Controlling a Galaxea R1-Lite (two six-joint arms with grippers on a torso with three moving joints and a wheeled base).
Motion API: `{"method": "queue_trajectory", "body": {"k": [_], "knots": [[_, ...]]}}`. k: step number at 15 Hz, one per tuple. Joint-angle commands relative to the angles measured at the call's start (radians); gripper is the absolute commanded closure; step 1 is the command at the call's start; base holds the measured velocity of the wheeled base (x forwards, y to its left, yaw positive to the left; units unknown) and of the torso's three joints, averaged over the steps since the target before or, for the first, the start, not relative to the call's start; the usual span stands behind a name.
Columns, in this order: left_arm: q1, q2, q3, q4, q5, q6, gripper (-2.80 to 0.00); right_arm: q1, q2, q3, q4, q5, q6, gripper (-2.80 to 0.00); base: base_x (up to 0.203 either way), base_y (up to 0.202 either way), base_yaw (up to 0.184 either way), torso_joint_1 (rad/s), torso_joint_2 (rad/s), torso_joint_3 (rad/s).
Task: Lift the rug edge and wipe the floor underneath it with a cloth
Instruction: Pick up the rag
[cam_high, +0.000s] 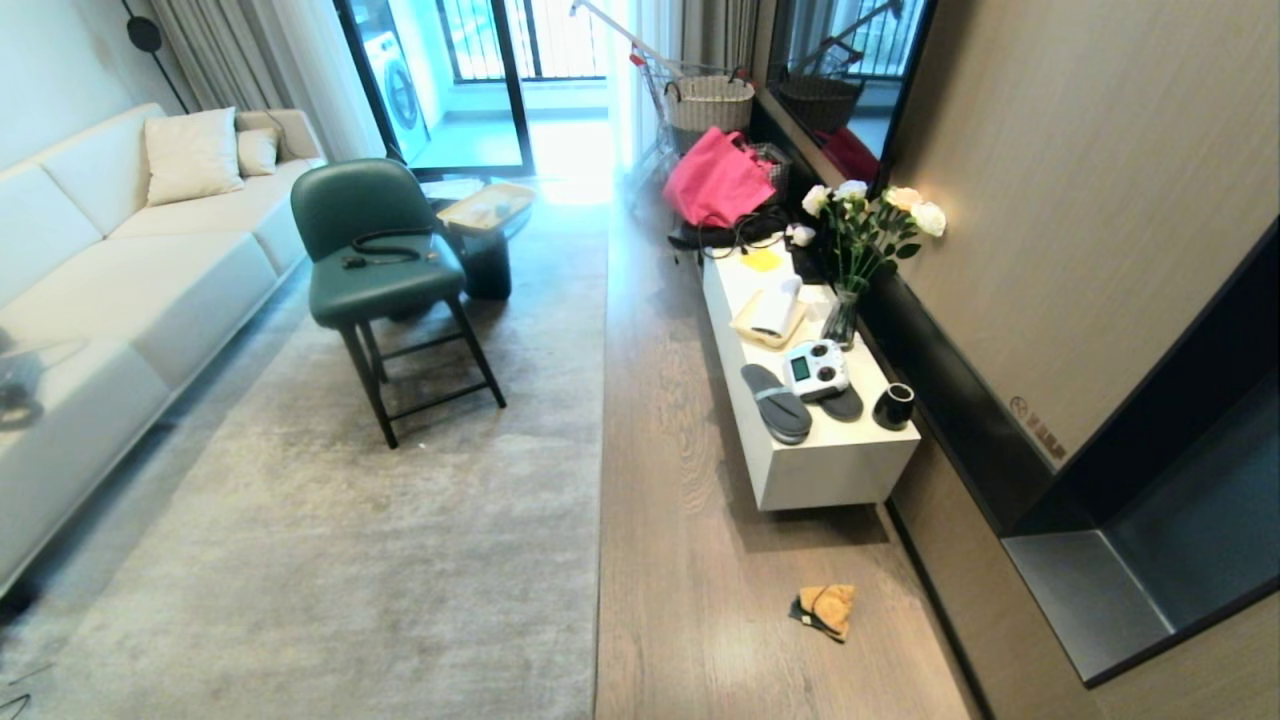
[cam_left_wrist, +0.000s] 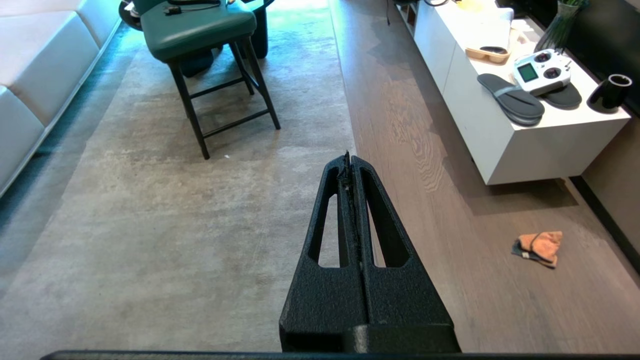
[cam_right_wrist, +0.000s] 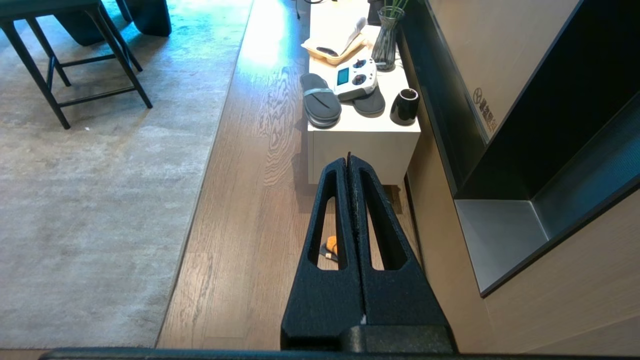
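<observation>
Nearest the robot, both arms hang high above the ground and neither shows in the head view. The left gripper (cam_left_wrist: 351, 159), black and wedge-shaped, has its 2 fingers pressed flat together with nothing between them; it points forward and down over the straight rug edge (cam_left_wrist: 345, 115), where the large light grey short-pile rug (cam_high: 380, 520) meets the brown wood-grain plank floor (cam_high: 690, 560). The right gripper (cam_right_wrist: 350, 161) is likewise closed tight and empty, aimed forward and down over the floor strip in front of the low white cabinet (cam_high: 830, 465).

The rug edge lies flat on the floor, running straight away from the robot. The small orange-yellow fluffy cloth (cam_high: 826, 610) with a dark green-black part lies crumpled on the bare floor, well to the right of the rug edge, near the wall and just in front of the cabinet's near end. In the right wrist view it peeks through the slot of one finger (cam_right_wrist: 331, 247).

Farther off, on the cabinet top, sit 2 grey slippers (cam_high: 776, 402), a white remote controller (cam_high: 816, 369), a black cup (cam_high: 893, 406) and a glass vase of white roses (cam_high: 868, 235). A dark green chair (cam_high: 385, 270) stands on the rug, with a cream sofa (cam_high: 120, 280) to its left and a pink bag (cam_high: 716, 180) at the far end.
</observation>
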Motion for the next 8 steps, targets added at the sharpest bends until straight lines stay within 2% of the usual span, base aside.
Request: {"method": "queue_trajectory", "body": {"k": [1, 8], "knots": [[0.0, 0.0, 0.0, 0.0, 0.0, 0.0, 0.0, 0.0, 0.001, 0.0, 0.0, 0.0, -0.001, 0.0, 0.0, 0.0, 0.0, 0.0, 0.0, 0.0], [0.0, 0.0, 0.0, 0.001, 0.0, 0.0, 0.0, 0.0, 0.001, 0.0, 0.0, 0.0, -0.001, 0.0, 0.0, 0.0, 0.0, 0.0, 0.0, 0.0]]}}
